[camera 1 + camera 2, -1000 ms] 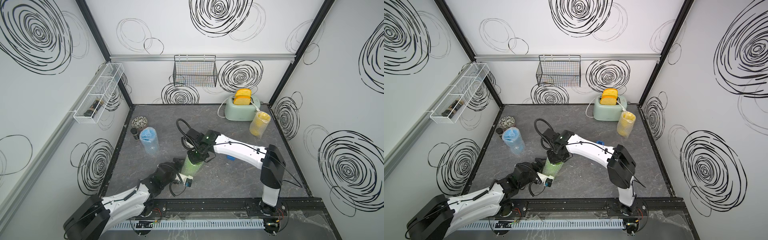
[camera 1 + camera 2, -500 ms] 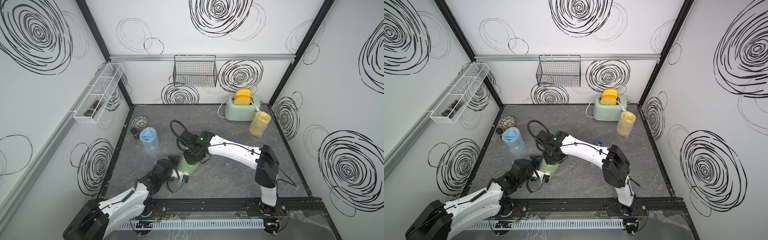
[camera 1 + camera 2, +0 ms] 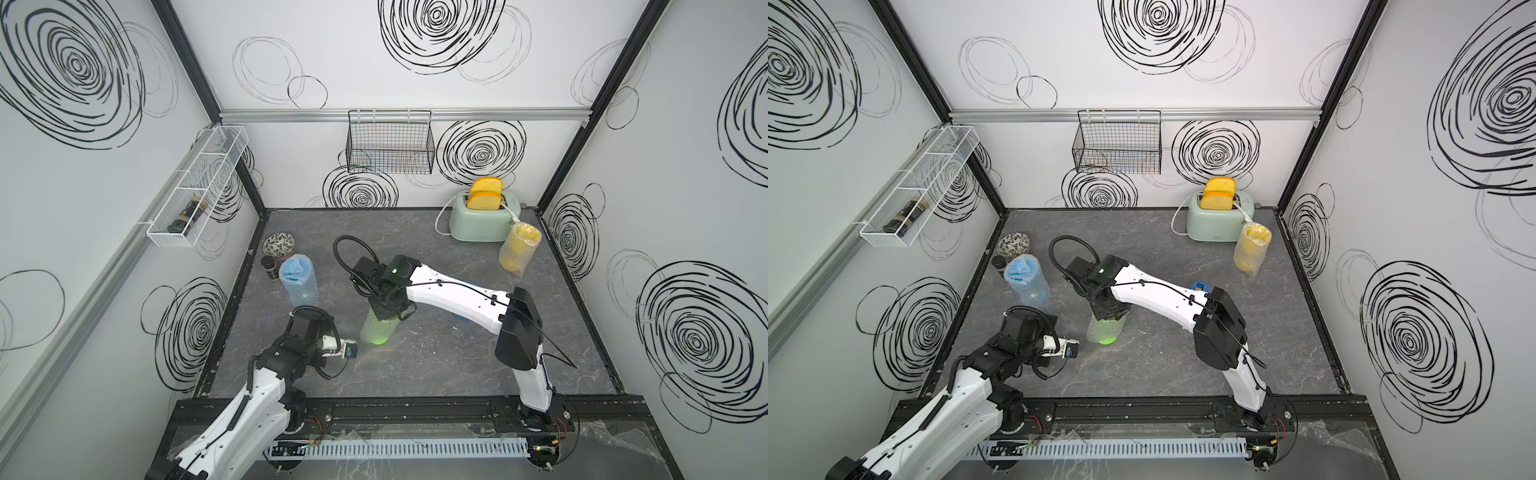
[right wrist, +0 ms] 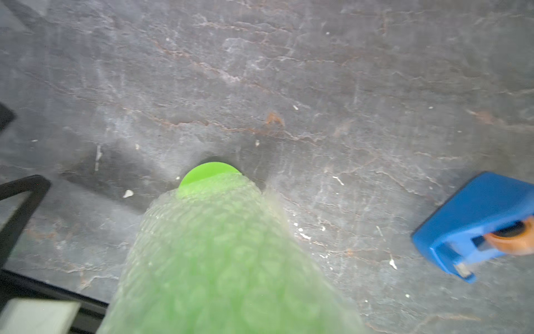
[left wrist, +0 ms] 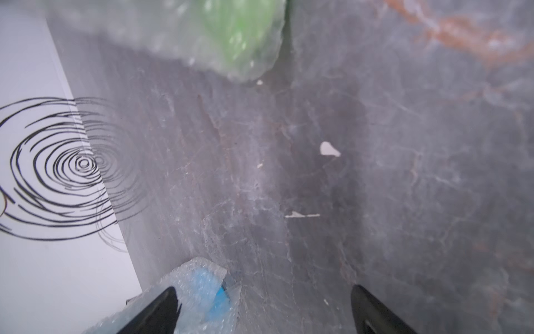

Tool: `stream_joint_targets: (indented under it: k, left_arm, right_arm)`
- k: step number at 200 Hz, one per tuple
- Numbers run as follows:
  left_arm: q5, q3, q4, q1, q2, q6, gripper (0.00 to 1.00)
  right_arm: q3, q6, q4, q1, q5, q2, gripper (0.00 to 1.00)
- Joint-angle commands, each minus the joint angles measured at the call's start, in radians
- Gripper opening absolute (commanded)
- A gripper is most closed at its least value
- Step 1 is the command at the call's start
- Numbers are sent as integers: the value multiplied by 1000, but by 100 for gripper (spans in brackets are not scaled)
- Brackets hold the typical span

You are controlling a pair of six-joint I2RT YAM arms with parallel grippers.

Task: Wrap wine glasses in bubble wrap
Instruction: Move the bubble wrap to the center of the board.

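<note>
Three goblets wear wrap (image 4: 161, 211): the blue goblet (image 3: 297, 278) by the left wall, the yellow goblet (image 3: 518, 249) beside the toaster (image 3: 478, 226), and the green goblet (image 3: 376, 328) mid-table, tilted. My right gripper (image 3: 388, 311) grips the green goblet at its upper end. My left gripper (image 5: 263, 289) hangs wide and empty near it. I cannot tell whether the green foot touches the table (image 3: 436, 365). I judge this is the carry before the set-down. I'd tip it upright, lower until the foot sits flat, then release gently so the wrap holds.
</note>
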Motion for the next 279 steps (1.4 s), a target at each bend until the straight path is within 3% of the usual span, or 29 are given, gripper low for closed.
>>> stream_joint_targets:
  k: [1, 56, 79, 104, 128, 148, 246, 279]
  left_arm:
    - [121, 52, -14, 14, -13, -79, 97]
    - [245, 200, 161, 19, 92, -670, 97]
    - [242, 267, 258, 29, 177, -935, 96]
    - [235, 307, 322, 26, 237, -1097, 97]
    - [220, 311, 351, 11, 238, -1165, 97]
    - [244, 295, 371, 9, 245, -1204, 97]
    - [240, 341, 372, 21, 340, -1244, 97]
    - [205, 304, 471, 21, 378, -1272, 97]
  right_arm:
    - [22, -8, -134, -53, 119, 51, 28]
    - [114, -126, -125, -244, 183, 113, 29]
    - [255, -189, -126, -333, 177, 177, 30]
    - [432, -230, -180, -397, 161, 272, 33]
    - [466, -248, -180, -420, 131, 269, 45]
    - [462, -258, -170, -437, 90, 247, 49]
    - [478, -305, -126, -521, -72, 129, 51]
    - [525, -306, -139, -543, -112, 69, 52]
